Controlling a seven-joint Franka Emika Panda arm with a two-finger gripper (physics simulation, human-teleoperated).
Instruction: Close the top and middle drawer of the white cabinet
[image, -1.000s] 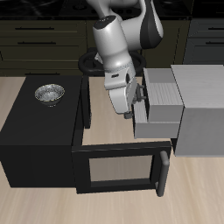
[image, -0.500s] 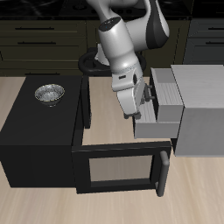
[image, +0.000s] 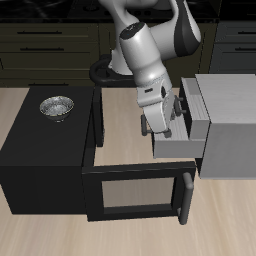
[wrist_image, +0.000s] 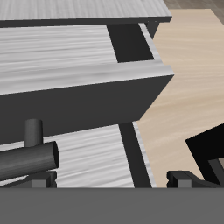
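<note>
Pressing against the top drawer (image: 186, 108) of the white cabinet (image: 232, 125), my claw (image: 165, 124) hides its fingers, so I cannot tell its opening; middle drawer (image: 178, 146) protrudes just below.

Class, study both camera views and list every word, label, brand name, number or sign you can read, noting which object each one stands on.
None: no readable text shows in either view.
The white cabinet and its drawers are plain grey-white panels.
The black microwave, its open door and the metal bowl on top carry no markings.
The robot arm and gripper show no logo or number.
</note>
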